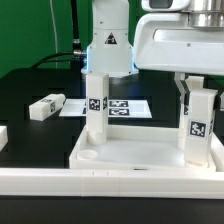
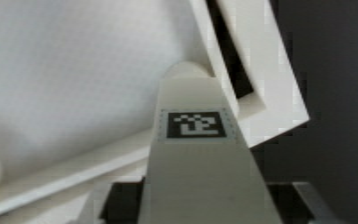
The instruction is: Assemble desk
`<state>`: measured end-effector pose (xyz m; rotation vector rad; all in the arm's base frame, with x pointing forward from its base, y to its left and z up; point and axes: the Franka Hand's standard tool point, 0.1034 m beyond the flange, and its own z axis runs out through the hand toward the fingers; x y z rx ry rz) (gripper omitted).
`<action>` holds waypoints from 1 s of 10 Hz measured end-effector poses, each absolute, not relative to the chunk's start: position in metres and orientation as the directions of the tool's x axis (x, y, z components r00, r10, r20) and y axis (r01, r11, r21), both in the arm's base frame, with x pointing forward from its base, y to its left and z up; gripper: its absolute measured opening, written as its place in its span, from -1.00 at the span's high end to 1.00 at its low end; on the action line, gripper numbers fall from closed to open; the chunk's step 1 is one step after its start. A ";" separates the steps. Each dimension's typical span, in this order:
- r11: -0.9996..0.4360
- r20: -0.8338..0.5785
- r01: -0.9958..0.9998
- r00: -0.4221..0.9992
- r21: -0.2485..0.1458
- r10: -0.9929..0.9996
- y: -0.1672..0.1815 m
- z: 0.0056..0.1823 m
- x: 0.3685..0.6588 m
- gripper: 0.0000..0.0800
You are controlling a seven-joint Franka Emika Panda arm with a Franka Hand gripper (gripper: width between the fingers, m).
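Observation:
The white desk top (image 1: 140,152) lies flat like a tray at the front. One square leg (image 1: 96,105) stands upright in its back corner at the exterior view's left. My gripper (image 1: 200,93) is shut on a second tagged leg (image 1: 199,128) and holds it upright on the corner at the exterior view's right. In the wrist view this leg (image 2: 201,150) runs down between my fingers (image 2: 133,200) onto the desk top's corner (image 2: 247,90); the socket is hidden. A loose leg (image 1: 45,107) lies on the black table at the left.
The marker board (image 1: 125,106) lies behind the desk top. A long white rail (image 1: 100,186) runs along the front. Another white piece (image 1: 3,135) shows at the exterior view's left edge. The arm's white base (image 1: 105,45) stands at the back.

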<state>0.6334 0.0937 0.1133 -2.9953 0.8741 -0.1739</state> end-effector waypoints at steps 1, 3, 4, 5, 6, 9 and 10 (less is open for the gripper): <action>-0.790 0.098 -0.610 0.784 -0.057 -0.613 0.094 0.113 0.633 0.27; -0.648 0.082 -0.758 0.643 -0.077 -0.762 0.100 0.113 0.632 0.27; -0.602 0.075 -0.794 0.597 -0.082 -0.799 0.100 0.113 0.632 0.27; -0.515 0.061 -0.852 0.512 -0.093 -0.857 0.102 0.113 0.632 0.27; -0.444 0.050 -0.890 0.442 -0.098 -0.896 0.103 0.112 0.632 0.27; -0.247 0.015 -0.963 0.246 -0.110 -0.969 0.103 0.112 0.632 0.27; -0.205 0.007 -0.972 0.206 -0.111 -0.979 0.103 0.112 0.632 0.27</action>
